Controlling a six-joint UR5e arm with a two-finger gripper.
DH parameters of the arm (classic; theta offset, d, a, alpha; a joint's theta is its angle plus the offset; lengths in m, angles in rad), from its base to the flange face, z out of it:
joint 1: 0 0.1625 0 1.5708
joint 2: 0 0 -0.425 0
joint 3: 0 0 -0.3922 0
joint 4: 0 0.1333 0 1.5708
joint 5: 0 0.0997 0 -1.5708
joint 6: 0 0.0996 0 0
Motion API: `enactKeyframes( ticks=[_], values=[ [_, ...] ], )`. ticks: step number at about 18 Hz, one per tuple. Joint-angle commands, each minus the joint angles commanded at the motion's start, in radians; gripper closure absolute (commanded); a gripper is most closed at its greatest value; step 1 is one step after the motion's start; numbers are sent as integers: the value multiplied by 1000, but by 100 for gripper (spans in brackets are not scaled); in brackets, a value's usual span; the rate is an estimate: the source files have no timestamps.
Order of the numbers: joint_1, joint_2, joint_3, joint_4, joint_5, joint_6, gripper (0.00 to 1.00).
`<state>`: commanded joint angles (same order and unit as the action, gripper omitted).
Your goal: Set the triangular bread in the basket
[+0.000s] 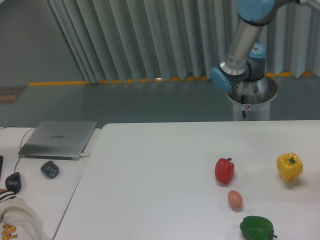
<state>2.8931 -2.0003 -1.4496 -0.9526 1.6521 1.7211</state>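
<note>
Triangular bread not in your view, gripper out of frame, arm (pixel 243 47) behind table (pixel 150 180), red pepper (pixel 224 170) near egg (pixel 235 199).

I saw soft, even overhead light; the matte white table (pixel 160 175) looked bright, shadows faint, focus slightly soft.

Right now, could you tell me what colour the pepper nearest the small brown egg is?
Red, seen clearly in the fixed camera view.
</note>
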Motion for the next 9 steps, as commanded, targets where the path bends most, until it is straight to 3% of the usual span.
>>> enactKeyframes(
  ticks=[9],
  values=[
    [-83,32,6,-31,21,-6,0]
  ],
)
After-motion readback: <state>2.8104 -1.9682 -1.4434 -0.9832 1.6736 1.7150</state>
